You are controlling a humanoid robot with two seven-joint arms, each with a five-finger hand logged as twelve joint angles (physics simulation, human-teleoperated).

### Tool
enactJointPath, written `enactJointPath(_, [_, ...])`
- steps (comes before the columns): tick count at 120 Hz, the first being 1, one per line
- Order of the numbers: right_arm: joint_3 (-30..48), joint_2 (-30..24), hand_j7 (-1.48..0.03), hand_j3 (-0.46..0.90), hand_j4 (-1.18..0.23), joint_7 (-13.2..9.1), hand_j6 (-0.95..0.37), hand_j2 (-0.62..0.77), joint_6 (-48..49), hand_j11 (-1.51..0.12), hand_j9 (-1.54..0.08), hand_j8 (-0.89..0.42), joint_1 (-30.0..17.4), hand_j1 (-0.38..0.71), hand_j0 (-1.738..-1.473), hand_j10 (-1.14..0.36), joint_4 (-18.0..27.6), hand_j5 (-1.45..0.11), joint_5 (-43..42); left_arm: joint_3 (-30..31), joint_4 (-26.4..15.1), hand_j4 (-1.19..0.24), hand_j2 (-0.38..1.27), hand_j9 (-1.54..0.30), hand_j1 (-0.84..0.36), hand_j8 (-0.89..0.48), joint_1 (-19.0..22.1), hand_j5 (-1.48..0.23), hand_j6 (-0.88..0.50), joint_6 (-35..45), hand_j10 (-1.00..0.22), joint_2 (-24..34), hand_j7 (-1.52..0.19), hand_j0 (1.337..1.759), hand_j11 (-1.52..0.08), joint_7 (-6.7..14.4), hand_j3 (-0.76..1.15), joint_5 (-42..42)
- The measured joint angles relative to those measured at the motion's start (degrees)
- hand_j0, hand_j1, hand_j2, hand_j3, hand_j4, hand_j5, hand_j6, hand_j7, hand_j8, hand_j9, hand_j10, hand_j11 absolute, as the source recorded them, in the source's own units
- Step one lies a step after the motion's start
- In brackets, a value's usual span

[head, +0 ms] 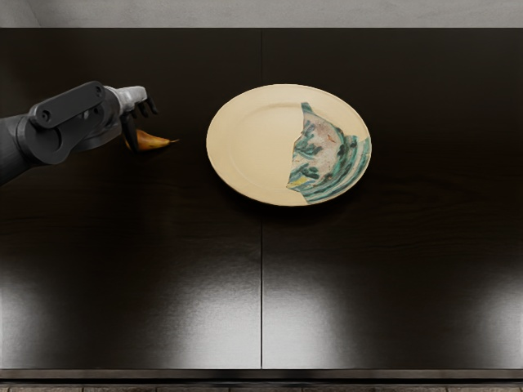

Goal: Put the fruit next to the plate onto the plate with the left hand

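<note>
A dark, glossy desk fills nearly the whole frame, with a thin pale strip of wall along the top edge and a narrow band of floor at the very bottom. A fine vertical seam runs down the middle of the desk and passes beneath the plate. Soft pale patches of glare lie across the lower half of the surface. The left arm, grey with a dark rounded forearm housing, comes in from the left edge in the upper left of the frame and slants slightly upward to the right. Its robot hand sits at the end of a lighter metallic wrist and points toward the plate, tilted down over the fruit. At this size and against the black desk, it cannot be told whether the robot hand is spread, pressed together, or closed on the fruit. The fruit, a small orange-brown piece with a pointed tip aimed right, lies on the desk directly under the robot hand, its left end hidden by the hand's dark underside. It rests to the left of the plate, near it but clearly apart, with a gap of bare desk between its tip and the rim. The plate is round and cream-coloured, lies flat just right of the frame's upper centre, and carries nothing. Its right part bears a wedge of teal, green and grey painted pattern reaching to the rim.
</note>
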Motion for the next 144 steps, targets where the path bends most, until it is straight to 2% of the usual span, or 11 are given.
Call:
enactJointPath(45, [0.0, 0.0, 0.0, 0.0, 0.0, 0.0, 0.0, 0.0, 0.01, 0.0, 0.0, 0.0, 0.0, -0.35, -1.658, 0.0, -0.01, 0.0, 0.0, 0.88, 0.96, -0.4, 0.08, -0.52, -0.13, -0.4, 1.08, -0.52, -0.4, -0.05, -0.4, -1.14, -0.52, 1.658, -0.52, -1.05, 0.0, 1.41])
enactJointPath(84, [0.0, 0.0, 0.0, 0.0, 0.0, 0.0, 0.0, 0.0, 0.01, 0.0, 0.0, 0.0, 0.02, -0.35, -1.658, 0.0, -0.01, 0.0, 0.0, 0.99, 1.01, -0.45, 0.09, -0.58, -0.18, -0.43, 1.65, -0.57, -0.45, -0.24, -0.45, -1.32, -0.57, 1.658, -0.58, -1.14, 0.0, 2.41])
enactJointPath(95, [0.0, 0.0, 0.0, 0.0, 0.0, 0.0, 0.0, 0.0, 0.01, 0.0, 0.0, 0.0, 0.01, -0.35, -1.658, 0.0, -0.01, 0.0, 0.0, 1.03, 1.01, -0.46, 0.09, -0.59, -0.19, -0.48, 1.67, -0.57, -0.46, -0.31, -0.45, -1.26, -0.57, 1.658, -0.59, -1.14, 0.0, 2.46])
enactJointPath(121, [0.0, 0.0, 0.0, 0.0, 0.0, 0.0, 0.0, 0.0, 0.0, 0.0, 0.0, 0.0, -0.01, -0.35, -1.658, 0.0, 0.0, 0.0, 0.0, 0.96, 1.02, -0.49, 0.1, -0.62, -0.22, -0.49, 1.67, -0.61, -0.49, -0.48, -0.48, -1.74, -0.61, 1.658, -0.62, -1.11, 0.0, 2.35])
enactJointPath(135, [0.0, 0.0, 0.0, 0.0, 0.0, 0.0, 0.0, 0.0, 0.0, 0.0, 0.0, 0.0, -0.01, -0.35, -1.658, 0.0, 0.0, 0.0, 0.0, 0.8, 1.02, -0.51, 0.1, -0.65, -0.24, -0.57, 2.01, -0.63, -0.51, -0.46, -0.5, -2.0, -0.63, 1.658, -0.65, -1.08, 0.0, 2.29])
enactJointPath(144, [0.0, 0.0, 0.0, 0.0, 0.0, 0.0, 0.0, 0.0, 0.01, 0.0, 0.0, 0.0, 0.0, -0.35, -1.658, 0.0, 0.0, 0.0, 0.0, 0.77, 1.01, -0.52, 0.11, -0.66, -0.25, -0.56, 2.02, -0.65, -0.52, -0.49, -0.51, -2.34, -0.65, 1.658, -0.66, -1.05, 0.0, 2.23])
